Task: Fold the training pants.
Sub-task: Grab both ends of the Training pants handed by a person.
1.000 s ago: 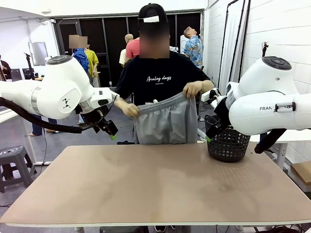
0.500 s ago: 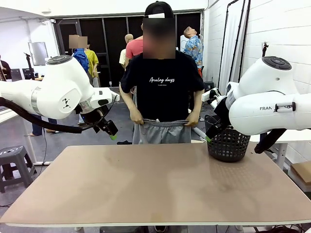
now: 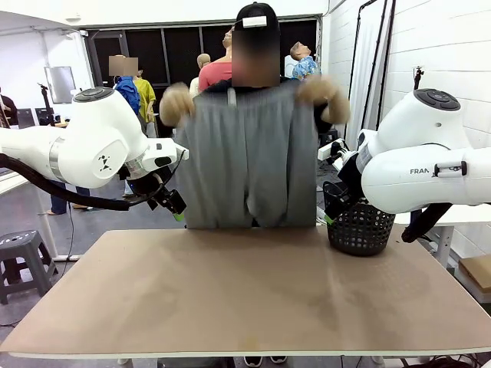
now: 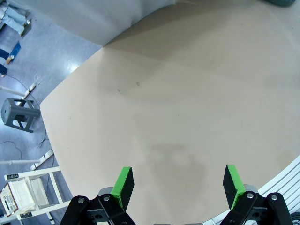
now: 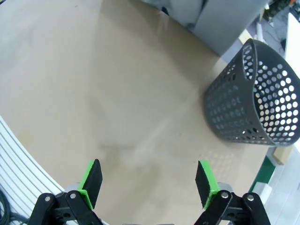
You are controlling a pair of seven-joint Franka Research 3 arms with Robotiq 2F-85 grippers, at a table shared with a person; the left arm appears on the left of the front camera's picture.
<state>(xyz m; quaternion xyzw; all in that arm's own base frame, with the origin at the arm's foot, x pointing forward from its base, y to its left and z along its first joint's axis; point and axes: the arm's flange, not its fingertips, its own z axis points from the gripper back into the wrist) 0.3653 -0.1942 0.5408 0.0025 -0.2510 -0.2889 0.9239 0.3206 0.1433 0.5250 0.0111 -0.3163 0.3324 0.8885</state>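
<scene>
At the far side of the table a person holds up the light grey training pants [image 3: 249, 157] by the waistband, both hands [image 3: 178, 103] raised to shoulder height. The pants hang spread flat, with the leg ends near the table's far edge. My left gripper [image 3: 176, 208] hovers open just left of the hanging pants, above the table's left part. My right gripper [image 3: 327, 215] hovers open just right of them, beside the basket. In the left wrist view the open gripper [image 4: 178, 187] holds nothing and the pants' grey cloth [image 4: 103, 16] shows at the top. In the right wrist view the gripper [image 5: 148, 183] also stands open and bare, with the pants' cloth [image 5: 211, 16] at the top.
A dark perforated basket [image 3: 359, 228] [image 5: 253, 98] stands on the table's far right corner. The tan table [image 3: 245, 291] stretches bare toward me. A grey stool [image 3: 19, 253] [image 4: 18, 115] stands on the floor to the left.
The person has swung the pants from waist height up to shoulder height, so they now hang fully spread. Neither arm has moved and both grippers stay open.
</scene>
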